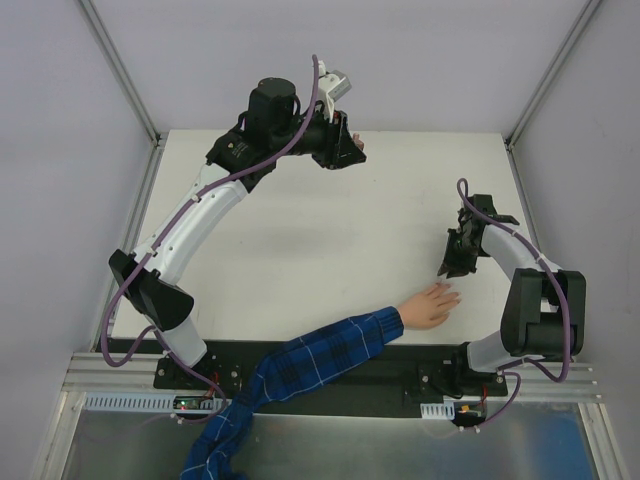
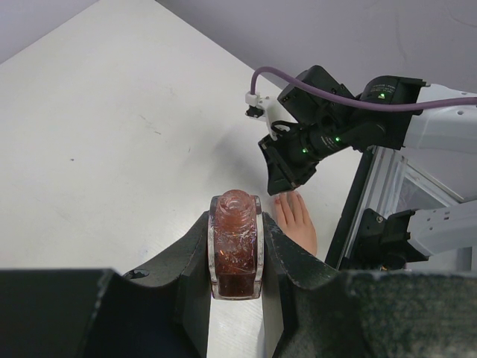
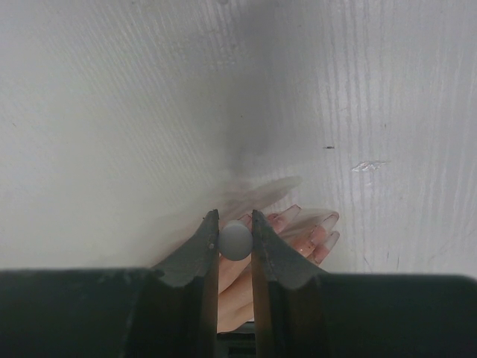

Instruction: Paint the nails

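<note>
A pale peach hand (image 1: pixel 432 304) lies flat on the white table near the front right, its arm in a blue-and-white plaid sleeve (image 1: pixel 320 352). In the right wrist view the hand (image 3: pixel 302 233) is fairly sharp and its nails (image 3: pixel 329 221) look reddish. My right gripper (image 1: pixel 455 262) hovers just beyond the fingertips, shut on a small grey round cap (image 3: pixel 235 240); any brush under it is hidden. My left gripper (image 1: pixel 350 150) is at the far back of the table, shut on a small dark reddish bottle (image 2: pixel 235 246) with its threaded neck uncapped. The hand (image 2: pixel 297 222) also shows in the left wrist view.
The white table (image 1: pixel 330 230) is bounded by grey walls and metal frame posts (image 1: pixel 120 70). A metal rail (image 1: pixel 300 375) runs along the near edge under the sleeve. The right arm's black wrist (image 2: pixel 313 142) stands over the hand.
</note>
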Available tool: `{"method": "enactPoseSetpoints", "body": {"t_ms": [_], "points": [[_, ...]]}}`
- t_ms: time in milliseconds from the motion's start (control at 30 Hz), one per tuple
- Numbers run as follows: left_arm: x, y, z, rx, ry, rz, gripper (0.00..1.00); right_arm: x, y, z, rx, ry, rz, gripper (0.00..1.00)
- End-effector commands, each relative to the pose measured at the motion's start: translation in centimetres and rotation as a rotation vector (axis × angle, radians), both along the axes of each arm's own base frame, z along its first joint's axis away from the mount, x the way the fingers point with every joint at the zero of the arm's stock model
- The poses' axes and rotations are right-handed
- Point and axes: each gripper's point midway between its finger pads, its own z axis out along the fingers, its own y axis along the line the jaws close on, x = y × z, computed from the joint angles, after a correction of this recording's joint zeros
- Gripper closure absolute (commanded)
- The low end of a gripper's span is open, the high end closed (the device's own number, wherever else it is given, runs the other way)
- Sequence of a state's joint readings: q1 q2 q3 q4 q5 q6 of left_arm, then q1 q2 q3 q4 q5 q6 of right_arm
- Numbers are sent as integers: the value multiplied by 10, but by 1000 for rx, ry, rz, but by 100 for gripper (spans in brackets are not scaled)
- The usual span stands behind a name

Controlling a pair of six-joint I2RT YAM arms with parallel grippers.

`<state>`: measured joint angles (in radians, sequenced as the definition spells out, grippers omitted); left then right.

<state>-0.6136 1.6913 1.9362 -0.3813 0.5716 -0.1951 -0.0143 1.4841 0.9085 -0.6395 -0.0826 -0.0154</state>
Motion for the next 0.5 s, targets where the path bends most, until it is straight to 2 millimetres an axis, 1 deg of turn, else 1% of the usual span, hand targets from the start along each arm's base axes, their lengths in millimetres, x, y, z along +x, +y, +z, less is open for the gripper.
{"method": "enactPoseSetpoints", "body": {"t_ms": [0, 267, 300, 467], "points": [[-13, 10, 35, -57, -68, 3, 100, 5, -5, 3, -15, -7, -22, 100], [-15, 11, 39, -61, -82, -3, 100, 8, -10, 2, -19, 2, -41, 100], [-14, 11, 39, -60, -84, -2, 100, 12, -10, 4, -17, 0, -67, 100], [-14, 11, 42, -61, -98, -5, 100, 19, -18, 8, -32, -2, -84, 100]]}}
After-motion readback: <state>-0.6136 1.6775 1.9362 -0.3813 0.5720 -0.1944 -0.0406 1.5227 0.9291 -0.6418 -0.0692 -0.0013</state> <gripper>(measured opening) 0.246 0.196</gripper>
